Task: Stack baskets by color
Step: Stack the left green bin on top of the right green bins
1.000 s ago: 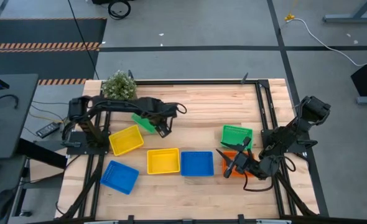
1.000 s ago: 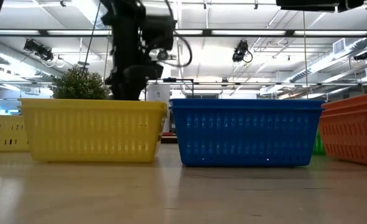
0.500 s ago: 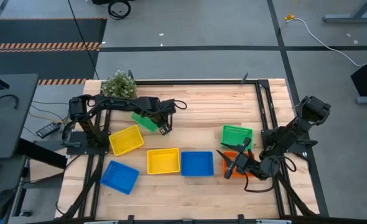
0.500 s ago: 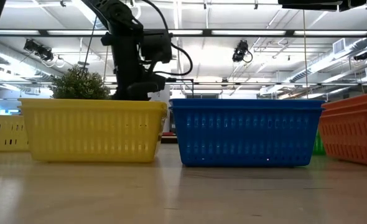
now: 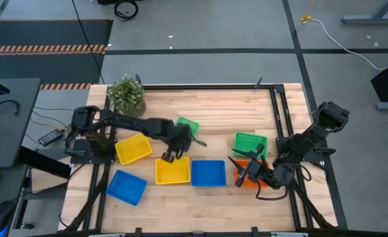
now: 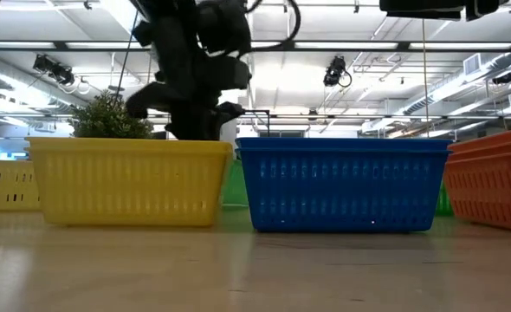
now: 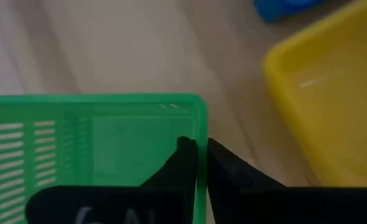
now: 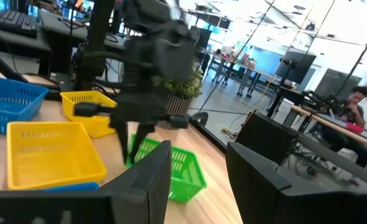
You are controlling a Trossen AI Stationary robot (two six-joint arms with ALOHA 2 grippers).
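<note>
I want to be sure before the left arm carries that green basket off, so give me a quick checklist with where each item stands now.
1. Left gripper pinching the green basket wall: ok.
2. Basket lifted clear of the table: cannot tell.
3. Second green basket free to stack into: ok.
4. Right gripper away from it: not ok, close beside it, over the orange basket.
5. Yellow basket close by the left gripper: not ok.
</note>
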